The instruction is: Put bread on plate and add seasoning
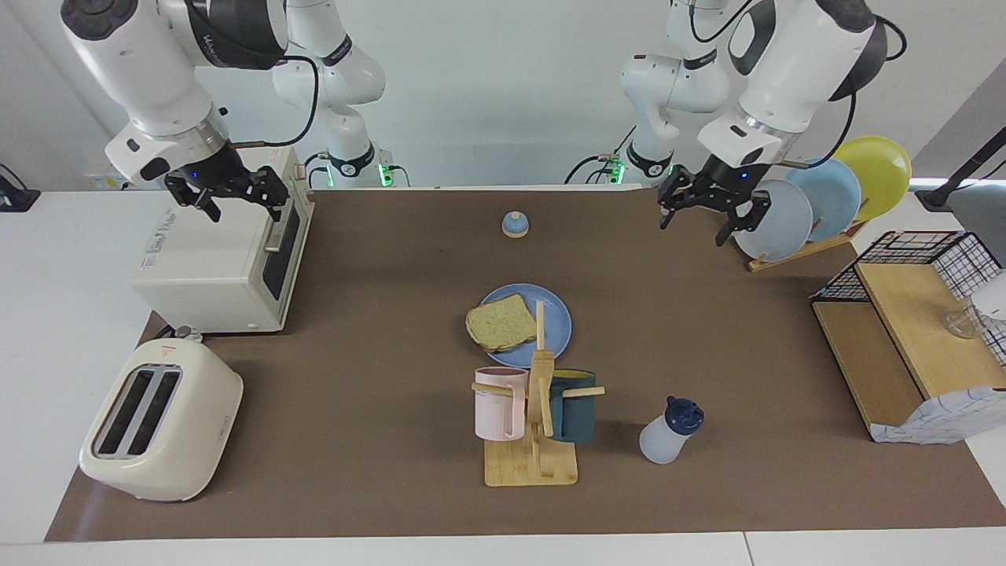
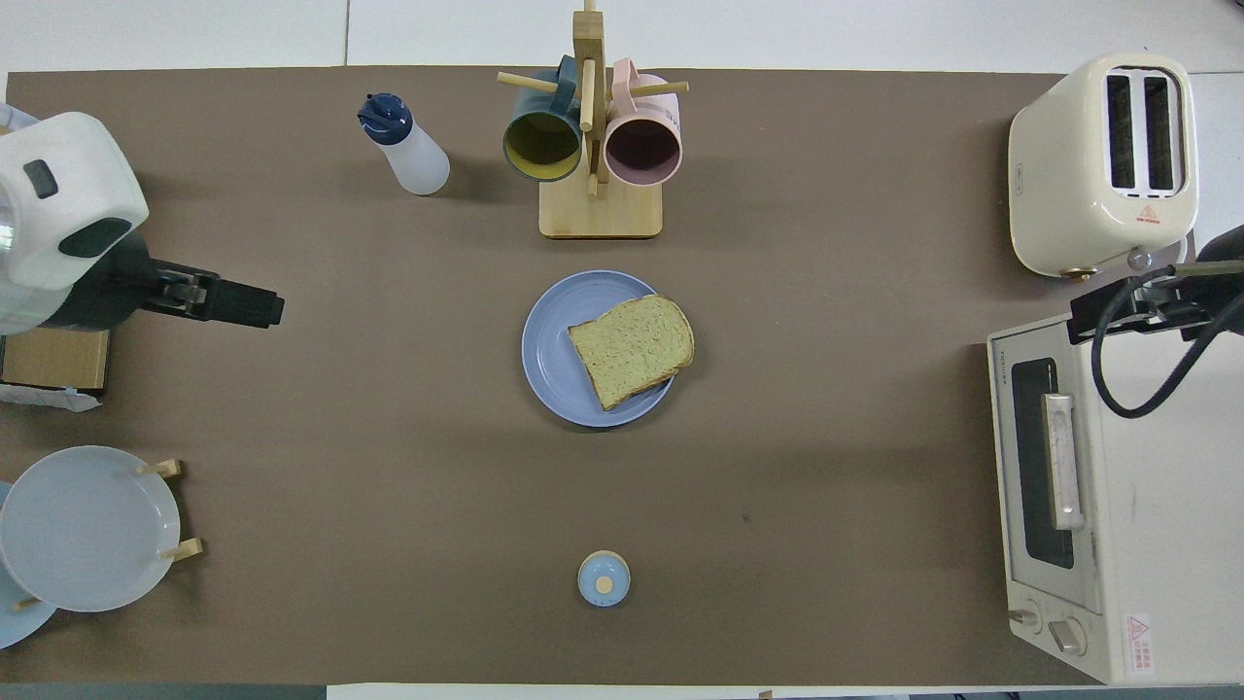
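The square slice of pale tan-green bread with a brown crust [image 1: 501, 323] lies on the round, flat, light blue plate [image 1: 556, 314] at the middle of the brown-covered bench [image 1: 377, 314], one corner hanging over the rim. The small translucent whitish seasoning bottle with a dark blue cap [image 1: 670, 431] stands upright beside the wooden mug rack [image 1: 534, 417], farther from the robots than the plate. The left hand [image 1: 707, 214] hangs empty, fingers wide, up in the air just beside the racked plates [image 1: 817, 200] (touching nothing). The right hand [image 1: 228, 195] waits, wide and empty, over the white toaster oven [image 1: 212, 267].
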Tool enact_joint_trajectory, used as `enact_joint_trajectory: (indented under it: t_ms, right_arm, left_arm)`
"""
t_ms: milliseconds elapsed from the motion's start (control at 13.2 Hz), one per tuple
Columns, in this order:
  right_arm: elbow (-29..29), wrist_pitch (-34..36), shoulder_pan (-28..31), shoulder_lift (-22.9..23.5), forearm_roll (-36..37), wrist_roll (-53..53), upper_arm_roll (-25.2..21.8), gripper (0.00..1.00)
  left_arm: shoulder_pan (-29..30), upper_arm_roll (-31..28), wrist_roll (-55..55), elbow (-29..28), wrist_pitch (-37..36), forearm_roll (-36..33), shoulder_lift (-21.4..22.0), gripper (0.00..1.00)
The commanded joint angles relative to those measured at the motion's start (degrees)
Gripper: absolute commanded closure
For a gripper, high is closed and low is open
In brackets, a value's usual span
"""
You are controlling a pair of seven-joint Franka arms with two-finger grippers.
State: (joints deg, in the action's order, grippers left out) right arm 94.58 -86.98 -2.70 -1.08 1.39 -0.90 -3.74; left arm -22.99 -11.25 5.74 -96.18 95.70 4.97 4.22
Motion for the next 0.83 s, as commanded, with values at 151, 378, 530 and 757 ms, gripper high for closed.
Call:
enact_joint_trajectory:
  t_ms: [151,378,530,757]
  right_arm:
    - [1.31,-1.0,0.33,-1.11,-0.07,-1.47,0.14,0.0]
    - [1.31,-1.0,0.33,-1.11,-0.07,-1.47,0.05,0.0]
    - [1.31,-1.0,0.33,-1.11,0.02,-1.38,0.05,0.0]
    - [1.31,-1.0,0.33,-1.11,-0.07,-1.38,0.05,0.0]
  left_arm:
    - [0.31,-1.84,-0.65,3.46,-8.07,-5.06,-0.44,0.0]
    - [2.23,-2.11,-0.47,5.56,-13.16,-6.46,0.53,0.0]
    - [9.59,3.82,-0.3,5.39,-15.28,-5.94,2.54,0.0]
    - [16.39,11.33,-0.29,4.16,-14.23,-5.85,2.64,0.0]
